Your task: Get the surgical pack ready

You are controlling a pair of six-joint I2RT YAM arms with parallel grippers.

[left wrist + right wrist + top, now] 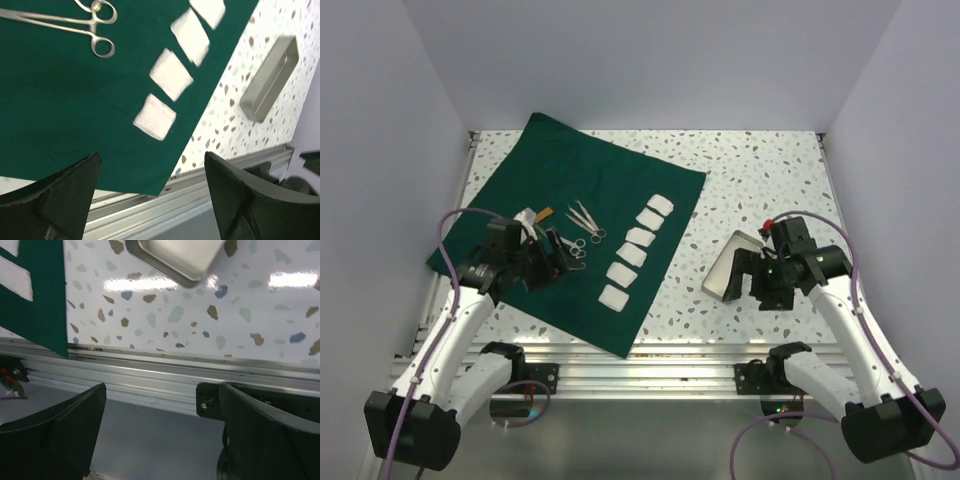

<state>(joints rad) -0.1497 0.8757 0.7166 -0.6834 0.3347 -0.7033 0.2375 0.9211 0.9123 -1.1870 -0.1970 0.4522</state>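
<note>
left gripper (151, 159) hangs over the drape (560, 170), right gripper (162, 390) just at 3 o'clock of the tray (728, 268), both with fingers wide apart and empty.

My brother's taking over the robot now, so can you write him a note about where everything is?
Left claw: open, empty, over the drape.
Right claw: open, empty, by the tray.
Done: drape spread flat, six gauze squares and steel instruments lying on it; tray on bare table beside it.
Left to do, probably: load the tray and wrap the pack.
</note>
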